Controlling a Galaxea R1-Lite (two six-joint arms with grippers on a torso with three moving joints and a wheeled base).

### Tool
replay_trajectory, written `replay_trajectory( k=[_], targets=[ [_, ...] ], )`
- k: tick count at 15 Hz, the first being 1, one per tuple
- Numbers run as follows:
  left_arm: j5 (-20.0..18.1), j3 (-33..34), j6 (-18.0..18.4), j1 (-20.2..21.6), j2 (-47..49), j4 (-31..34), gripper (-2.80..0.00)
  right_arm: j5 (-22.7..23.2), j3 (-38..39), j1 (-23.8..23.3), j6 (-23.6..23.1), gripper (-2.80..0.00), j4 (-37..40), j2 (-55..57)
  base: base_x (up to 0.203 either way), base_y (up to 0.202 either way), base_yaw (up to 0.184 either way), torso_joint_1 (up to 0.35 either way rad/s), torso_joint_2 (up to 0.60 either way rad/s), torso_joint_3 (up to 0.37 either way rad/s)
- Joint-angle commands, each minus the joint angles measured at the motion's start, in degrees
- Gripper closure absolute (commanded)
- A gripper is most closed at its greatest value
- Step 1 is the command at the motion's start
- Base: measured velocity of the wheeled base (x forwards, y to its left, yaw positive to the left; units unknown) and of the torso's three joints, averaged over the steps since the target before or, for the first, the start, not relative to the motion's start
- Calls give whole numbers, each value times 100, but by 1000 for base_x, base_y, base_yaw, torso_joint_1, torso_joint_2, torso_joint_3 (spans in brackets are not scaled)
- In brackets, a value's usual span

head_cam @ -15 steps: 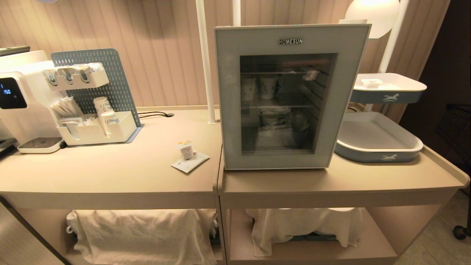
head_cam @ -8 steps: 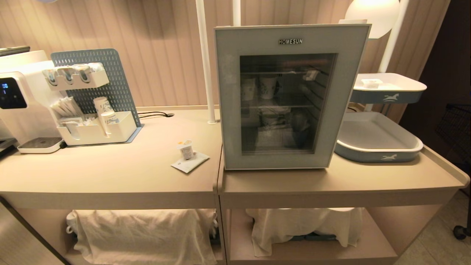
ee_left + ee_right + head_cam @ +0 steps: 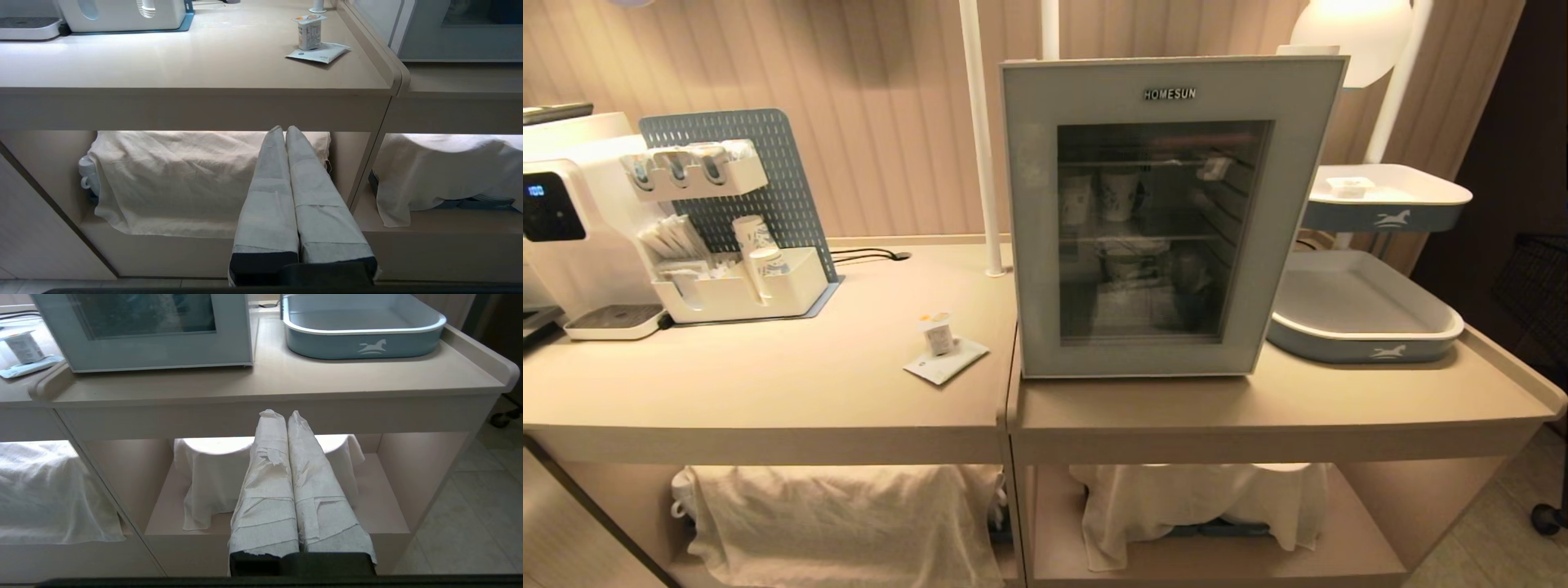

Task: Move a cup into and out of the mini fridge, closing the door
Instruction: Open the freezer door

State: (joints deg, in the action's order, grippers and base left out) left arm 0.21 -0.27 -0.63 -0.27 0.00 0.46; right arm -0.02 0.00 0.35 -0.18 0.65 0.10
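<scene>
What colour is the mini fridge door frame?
Pale grey-blue, around dark glass; the door shows best in the head view.

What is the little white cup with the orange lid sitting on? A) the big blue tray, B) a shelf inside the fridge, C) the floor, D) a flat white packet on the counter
D: the cup stands on the flat white packet on the counter, left of the closed mini fridge.

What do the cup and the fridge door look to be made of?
The cup: likely thin white plastic with a peel-off foil-like lid, judging by its flat overhanging orange-marked top. The door: smooth matte grey-blue frame, plastic or painted metal, around dark glass that shows the shelves behind.
</scene>
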Motion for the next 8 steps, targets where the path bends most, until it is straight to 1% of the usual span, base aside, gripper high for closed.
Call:
replay_trajectory(
  k=[1,3,6,8],
  targets=[
    [-3,0,2,0,9,7,0,2,0,0,1,0,5,8,0,0,0,0,0,0],
    [-3,0,2,0,0,7,0,-3,0,0,1,0,5,8,4,-95,5,5,7,1],
    [-3,0,-16,0,0,-2,0,1,0,0,1,0,5,8,0,-177,2,1,2,0],
    [-3,0,-16,0,0,-2,0,-6,0,0,1,0,5,8,0,-94,-5,1,2,4]
  ],
)
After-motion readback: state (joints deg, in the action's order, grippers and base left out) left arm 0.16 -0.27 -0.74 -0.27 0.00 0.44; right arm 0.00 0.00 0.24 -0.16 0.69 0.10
